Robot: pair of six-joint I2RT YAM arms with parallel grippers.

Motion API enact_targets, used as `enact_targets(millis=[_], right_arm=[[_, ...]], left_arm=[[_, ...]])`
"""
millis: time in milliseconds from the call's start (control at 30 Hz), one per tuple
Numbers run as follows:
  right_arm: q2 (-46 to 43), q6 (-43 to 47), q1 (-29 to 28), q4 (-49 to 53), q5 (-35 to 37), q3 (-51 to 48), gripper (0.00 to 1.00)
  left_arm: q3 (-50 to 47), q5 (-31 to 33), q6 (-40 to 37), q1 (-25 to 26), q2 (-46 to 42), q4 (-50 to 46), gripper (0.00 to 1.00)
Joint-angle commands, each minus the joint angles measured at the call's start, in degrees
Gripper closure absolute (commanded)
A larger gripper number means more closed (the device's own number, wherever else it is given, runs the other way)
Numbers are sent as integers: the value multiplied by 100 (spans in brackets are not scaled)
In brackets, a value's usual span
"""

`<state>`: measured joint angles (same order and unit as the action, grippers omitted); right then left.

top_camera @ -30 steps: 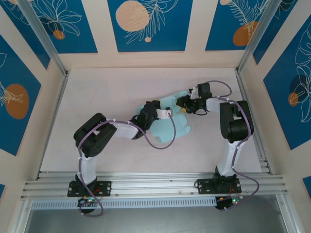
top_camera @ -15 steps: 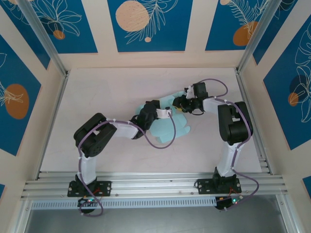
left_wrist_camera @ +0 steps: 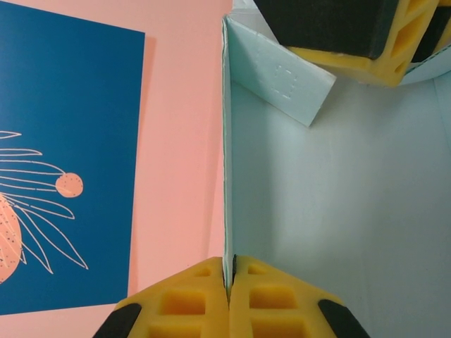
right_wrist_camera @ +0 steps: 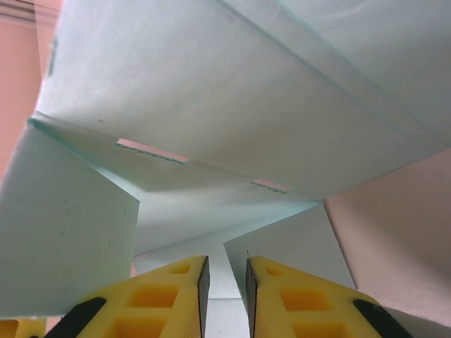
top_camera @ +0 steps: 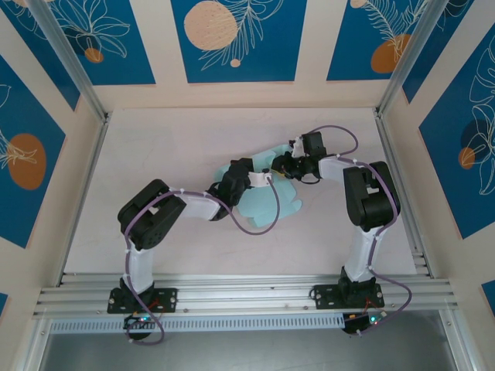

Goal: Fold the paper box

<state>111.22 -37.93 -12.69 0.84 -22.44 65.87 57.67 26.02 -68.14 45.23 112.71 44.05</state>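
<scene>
- The left gripper (left_wrist_camera: 229, 273) has its jaws pinched together on the top edge of an upright wall of the paper box (left_wrist_camera: 338, 197), with only the thin card between the yellow pads.
- Away from those jaws, the wall runs straight ahead as one thin edge. To its right lies the box's pale-blue inner floor, smooth and open.
- At the wall's far end a corner flap (left_wrist_camera: 282, 70) leans inward, and a pad of the right gripper sits just beside it.
- The right gripper (right_wrist_camera: 225, 264) holds its jaws a narrow gap apart, not closed. Pale card shows through the gap.
- Beyond these jaws, broad card panels rise and meet at a crease pierced by two slots (right_wrist_camera: 151, 151).
- From above, the box sits mid-desk between both grippers. Its scalloped near edge lies flat, and open desk (top_camera: 155, 139) surrounds it on every side.
</scene>
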Motion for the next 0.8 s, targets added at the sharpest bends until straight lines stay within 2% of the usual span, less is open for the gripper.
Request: enact_targets(millis=[0, 300, 767], right_arm=[[-86, 7, -84, 235, -101, -45, 76], [-593, 257, 76, 643, 299, -247, 75], [-1378, 518, 480, 962, 450, -739, 70]], left_arm=[[70, -88, -145, 22, 72, 102, 100], [63, -73, -211, 7, 91, 156, 100], [75, -111, -331, -10, 133, 172, 100]])
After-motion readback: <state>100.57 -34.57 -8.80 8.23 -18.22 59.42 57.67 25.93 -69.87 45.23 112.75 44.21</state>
